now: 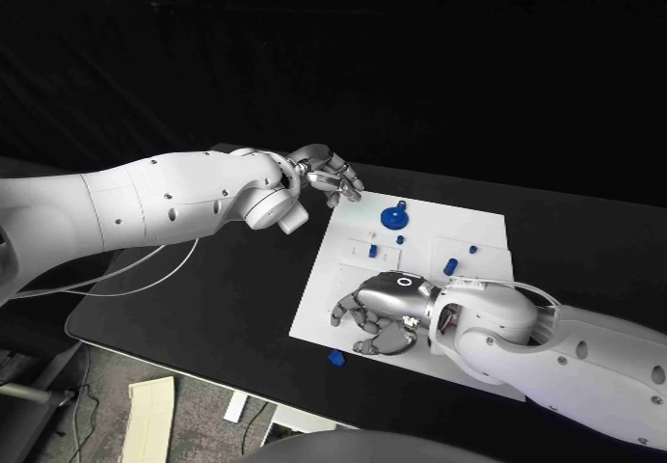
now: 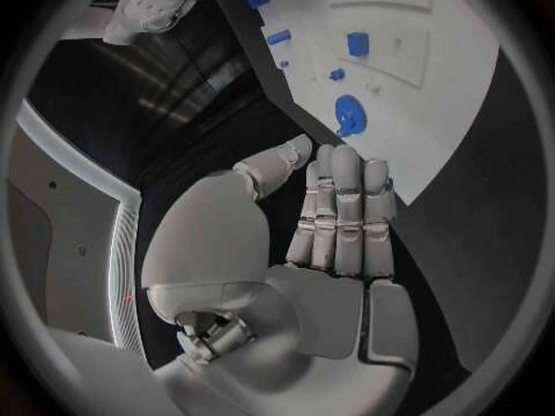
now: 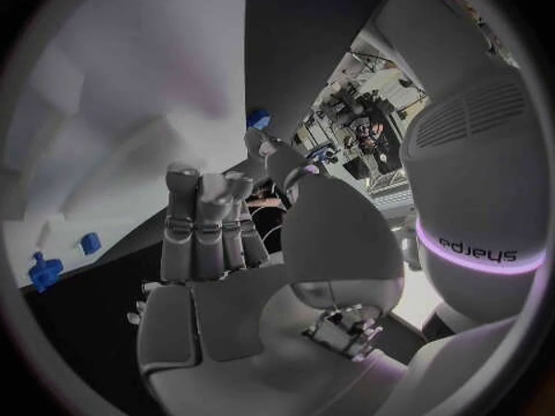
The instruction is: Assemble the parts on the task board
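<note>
Two hands empty: left hand [image 1: 323, 174] fingers apart past board [image 1: 480, 231] far corner; right hand [image 1: 383, 311] spread over near edge. Round part [image 1: 395, 215] handle pointing away.

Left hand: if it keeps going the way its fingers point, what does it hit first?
Likely the round blue part at the task board corner, straight ahead of the left hand; the hand's height above it is unclear.
</note>
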Tool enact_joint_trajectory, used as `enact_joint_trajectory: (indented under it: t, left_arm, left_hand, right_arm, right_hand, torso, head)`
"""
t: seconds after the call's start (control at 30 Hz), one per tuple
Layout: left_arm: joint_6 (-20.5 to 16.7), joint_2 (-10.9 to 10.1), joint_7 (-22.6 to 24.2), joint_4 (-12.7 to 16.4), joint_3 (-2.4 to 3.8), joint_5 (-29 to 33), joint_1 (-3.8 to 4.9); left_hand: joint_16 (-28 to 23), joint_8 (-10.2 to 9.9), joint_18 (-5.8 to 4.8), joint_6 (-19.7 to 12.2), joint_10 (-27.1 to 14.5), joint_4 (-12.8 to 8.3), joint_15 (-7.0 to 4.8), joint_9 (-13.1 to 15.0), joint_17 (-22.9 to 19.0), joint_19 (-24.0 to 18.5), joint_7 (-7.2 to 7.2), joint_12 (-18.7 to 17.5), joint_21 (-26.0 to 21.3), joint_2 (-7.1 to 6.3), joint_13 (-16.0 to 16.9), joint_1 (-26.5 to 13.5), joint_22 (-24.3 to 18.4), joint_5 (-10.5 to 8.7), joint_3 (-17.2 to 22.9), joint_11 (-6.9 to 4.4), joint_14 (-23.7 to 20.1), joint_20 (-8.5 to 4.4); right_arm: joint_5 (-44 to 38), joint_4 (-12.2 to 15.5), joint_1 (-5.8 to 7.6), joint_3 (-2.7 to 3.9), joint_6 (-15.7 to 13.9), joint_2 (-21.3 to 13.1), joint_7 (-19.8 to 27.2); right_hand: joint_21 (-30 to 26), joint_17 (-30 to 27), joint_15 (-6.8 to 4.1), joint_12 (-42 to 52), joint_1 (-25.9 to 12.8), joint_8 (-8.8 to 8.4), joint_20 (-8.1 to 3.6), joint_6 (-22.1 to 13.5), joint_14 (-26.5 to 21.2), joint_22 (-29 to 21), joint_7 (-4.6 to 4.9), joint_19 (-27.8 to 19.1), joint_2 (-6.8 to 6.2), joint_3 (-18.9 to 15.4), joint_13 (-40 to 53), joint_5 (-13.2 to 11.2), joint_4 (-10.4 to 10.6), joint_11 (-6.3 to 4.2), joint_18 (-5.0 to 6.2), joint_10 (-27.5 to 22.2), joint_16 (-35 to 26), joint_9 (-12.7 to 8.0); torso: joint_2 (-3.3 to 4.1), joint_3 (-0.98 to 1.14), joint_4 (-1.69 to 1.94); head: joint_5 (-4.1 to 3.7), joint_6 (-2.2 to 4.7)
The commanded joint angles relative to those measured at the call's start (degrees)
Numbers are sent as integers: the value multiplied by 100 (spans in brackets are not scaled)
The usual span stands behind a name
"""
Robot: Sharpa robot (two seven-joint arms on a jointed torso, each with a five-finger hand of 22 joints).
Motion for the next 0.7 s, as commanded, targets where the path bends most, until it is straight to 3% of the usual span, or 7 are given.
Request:
enact_joint_trajectory:
  t: [0.03, 0.13, 0.7]
  left_arm:
    - [-40, 18, 99, 16, 3, 63, -9]
    - [-28, 20, 98, 16, 3, 67, -9]
    - [32, 27, 50, 12, 3, 92, -8]
  left_hand:
    - [-34, 26, 74, -17, 54, 12, -5, -10, 8, 50, 0, -43, -24, 50, 7, 2, 6, -2, -39, 6, 41, -236]
    - [-38, 32, 74, -17, 59, 16, -6, -16, 11, 51, -1, -51, -26, 54, 9, -2, 6, -2, -40, 6, 41, -236]
    - [-57, 62, 70, -30, 82, 31, -6, -54, 31, 55, 0, -102, -36, 68, 24, -25, 9, -2, -50, 6, 44, -238]
  right_arm:
    - [-450, -21, -52, -44, 204, 75, -89]
    - [-487, -32, -81, -91, 211, 136, -81]
    - [-567, -57, -160, -134, 283, 260, -50]
  right_hand:
    - [75, -4, -57, 88, 34, -36, -39, -5, 7, 133, -39, 0, -13, 77, 81, 108, -11, -77, 172, -246, 54, -7]
    - [112, -6, -69, 132, 20, -37, -44, -15, 22, 131, -53, 17, -21, 95, 114, 122, -12, -90, 172, -237, 83, -9]
    - [217, -15, -114, 224, -24, 4, -56, 24, 57, 123, -106, 59, 1, 127, 188, 93, -13, -139, 172, -216, 174, 9]
  torso:
    - [9, -1, 8]
    - [10, 2, 8]
    - [18, 2, 10]
  head:
    - [32, -10]
    - [44, -20]
    - [72, -59]
